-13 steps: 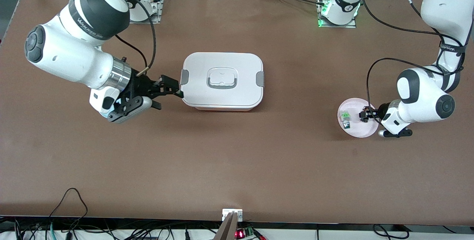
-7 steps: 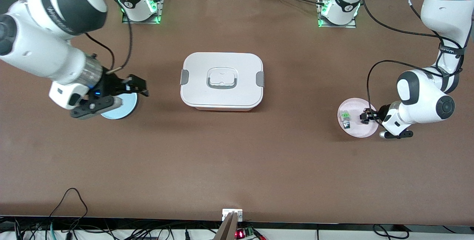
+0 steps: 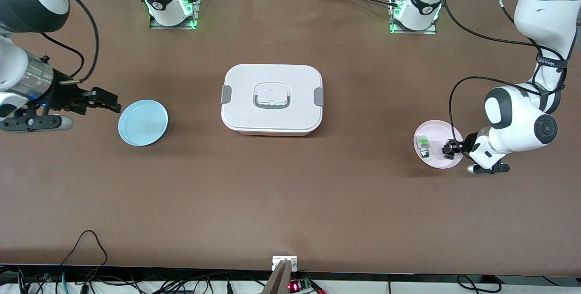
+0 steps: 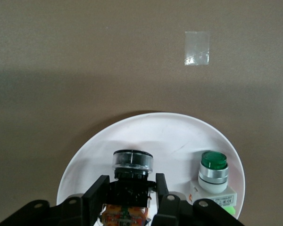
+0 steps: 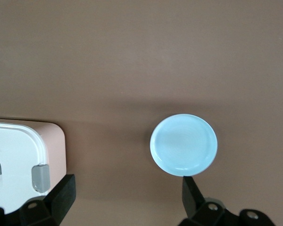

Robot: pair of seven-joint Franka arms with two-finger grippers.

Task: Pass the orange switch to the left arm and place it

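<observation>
The orange switch (image 3: 450, 150), black with a clear cap and an orange end, lies on the pink plate (image 3: 435, 162) at the left arm's end of the table. My left gripper (image 3: 447, 149) is down on the plate, its fingers closed against the switch's black body. The left wrist view shows the switch (image 4: 133, 164) between the fingers of the left gripper (image 4: 131, 190). The white lidded box (image 3: 272, 99) sits mid-table. My right gripper (image 3: 109, 104) is open and empty, in the air beside the blue plate (image 3: 143, 122) at the right arm's end.
A green-and-white switch (image 3: 423, 145) lies on the same pink plate, beside the orange switch; it also shows in the left wrist view (image 4: 213, 169). The right wrist view shows the box's corner (image 5: 14, 155) and the blue plate (image 5: 184, 143). Cables hang at the table's near edge.
My right arm has swung away from the box's end toward its own end of the table, uncovering the blue plate. My left gripper has stayed on the orange switch.
</observation>
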